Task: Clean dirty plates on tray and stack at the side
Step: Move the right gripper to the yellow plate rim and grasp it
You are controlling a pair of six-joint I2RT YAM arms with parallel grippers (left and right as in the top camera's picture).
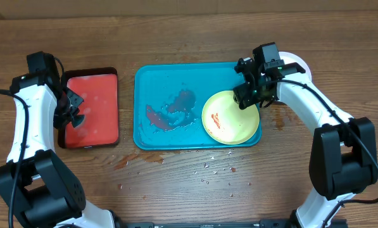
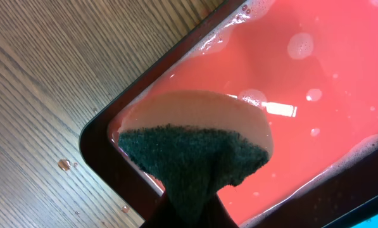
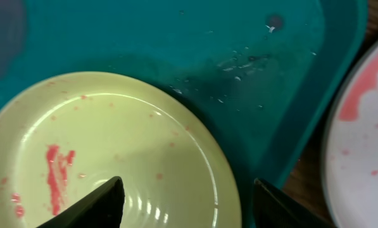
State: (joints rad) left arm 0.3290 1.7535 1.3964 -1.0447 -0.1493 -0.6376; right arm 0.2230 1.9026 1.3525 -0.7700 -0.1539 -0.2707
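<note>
Right pincer, fingers apart, straddles the rim of the yellow-green plate, seemingly not gripping; left pincer clamps a sponge.

The worktop is brown wood with a visible grain, dull rather than shiny, speckled with small wet drops. The tray is smooth teal plastic, filmed with water and a red smear. The yellow-green plate is glossy plastic that catches the light, streaked red; the white plate looks smooth too. The red tray has a dark rim and holds shiny pink, bubbly liquid. The sponge has a rough dark-green scouring face over smooth tan foam. The right tool is matt black.
</note>
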